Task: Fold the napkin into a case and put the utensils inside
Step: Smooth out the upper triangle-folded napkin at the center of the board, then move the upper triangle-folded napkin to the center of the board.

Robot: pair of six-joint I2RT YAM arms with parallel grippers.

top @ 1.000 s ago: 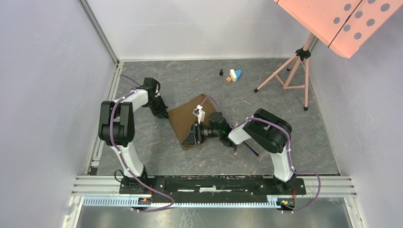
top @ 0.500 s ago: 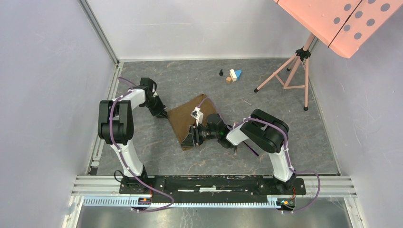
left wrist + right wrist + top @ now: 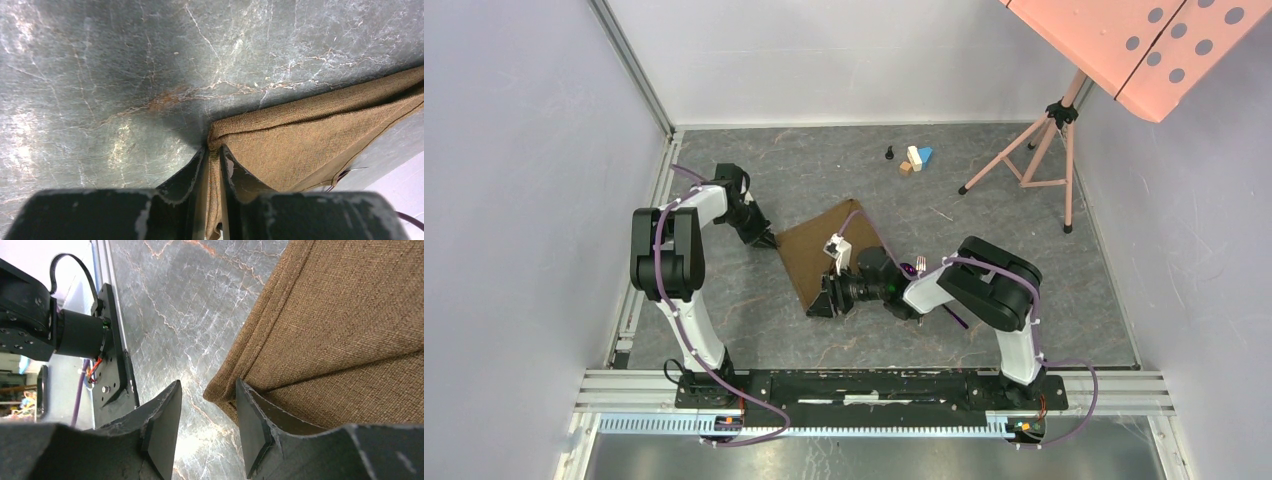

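Note:
The brown napkin [image 3: 809, 248] lies folded double on the marble table. My left gripper [image 3: 770, 241] is shut on its left corner, and the left wrist view shows cloth [image 3: 305, 140] pinched between the jaws of that gripper [image 3: 214, 149]. My right gripper [image 3: 820, 300] is open at the napkin's near corner. In the right wrist view that corner [image 3: 225, 390] sits in the gap of the gripper [image 3: 207, 387], against the right finger [image 3: 250, 415]. The utensils lie behind the right arm: the fork's tines [image 3: 921, 265], the spoon's purple bowl [image 3: 909, 268] and its dark handle [image 3: 955, 318] show.
Small toy blocks [image 3: 914, 158] and a tiny black piece [image 3: 889, 153] lie at the back. A pink tripod stand [image 3: 1036, 150] with a perforated pink panel [image 3: 1144, 40] is at back right. Walls close in both sides. The left arm's base [image 3: 75, 332] shows in the right wrist view.
My right gripper has slid a little toward the near edge, to the napkin's near corner, and its elbow has dropped. The left gripper pulled its corner slightly left.

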